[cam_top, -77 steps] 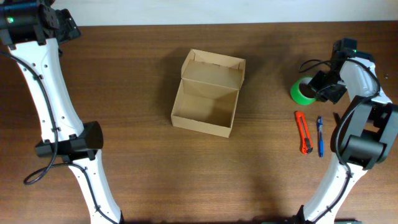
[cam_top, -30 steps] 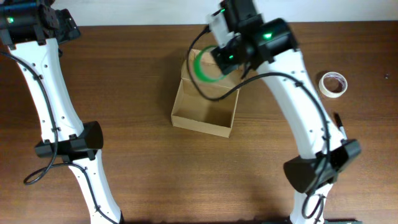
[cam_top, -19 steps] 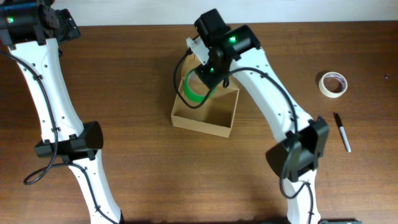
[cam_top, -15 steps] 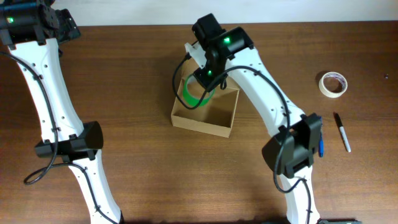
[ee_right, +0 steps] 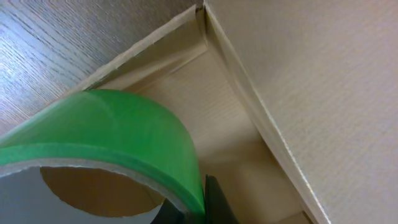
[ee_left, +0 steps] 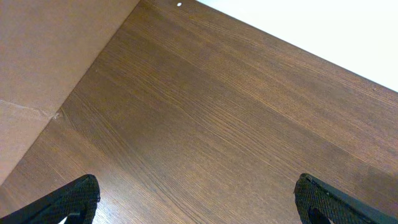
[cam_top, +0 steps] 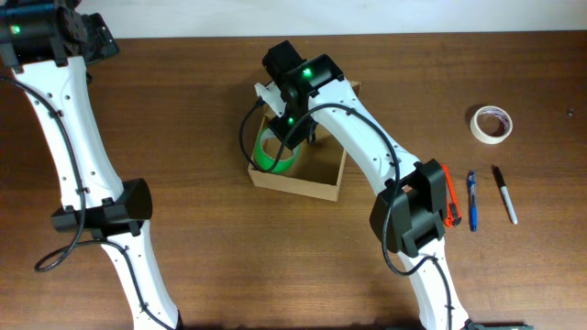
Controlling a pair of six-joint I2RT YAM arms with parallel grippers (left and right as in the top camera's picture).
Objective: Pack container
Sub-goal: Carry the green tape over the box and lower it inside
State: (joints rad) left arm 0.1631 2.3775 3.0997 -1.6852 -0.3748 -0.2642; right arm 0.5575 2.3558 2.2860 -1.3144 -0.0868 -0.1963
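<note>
Right tool [cam_top: 293, 136] tight on green tape roll [cam_top: 272, 156], seemingly inside container [cam_top: 312, 189]; left tool [ee_left: 199, 204] wide apart.

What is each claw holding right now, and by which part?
The right claw is shut on the green tape roll, pinching its ring wall, over the cardboard box. The left claw is open and empty.

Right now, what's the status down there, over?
Left gripper open, over the table. Right gripper shut on green tape roll, at the container, left side. Nothing seen blocking it.
</note>
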